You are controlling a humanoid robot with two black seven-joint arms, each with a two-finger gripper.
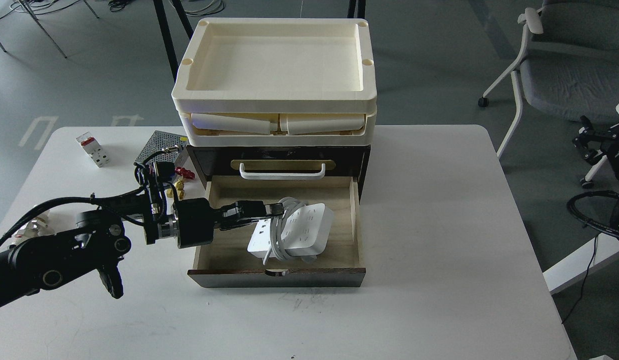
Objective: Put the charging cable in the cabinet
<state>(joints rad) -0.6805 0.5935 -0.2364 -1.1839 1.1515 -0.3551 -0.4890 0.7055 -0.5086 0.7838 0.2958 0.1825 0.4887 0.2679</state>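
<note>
In the head view, a white table [439, 210] with rounded corners is seen on a grey floor [89, 65]. The cabinet [359, 160] stands at the middle of the table towards its far edge, dark brown, with a white bar handle [282, 173] on its upper front and cream trays [274, 75] stacked on top. Its pale wood drawer [357, 220] is pulled out towards the viewer. The charging cable hangs tilted from the left gripper, low over this drawer, sockets up, with its white cord wound around the socket block's left part.

The left gripper [271, 209] is reached in over the drawer's left wall, and its fingers are seen pinched on the cord at the socket block's far left corner. Left of the cabinet, a metal mesh box [159, 145], small brass and red fittings [181, 180] and a white-and-red circuit breaker [93, 149] rest on the table.

To the right of the cabinet, beyond the table's edge, a grey office chair [564, 70] stands on the floor. The right gripper [592, 142] is seen there, small and dark; whether its fingers are spread or pressed together cannot be told. Black table legs [164, 35] rise behind the cabinet.
</note>
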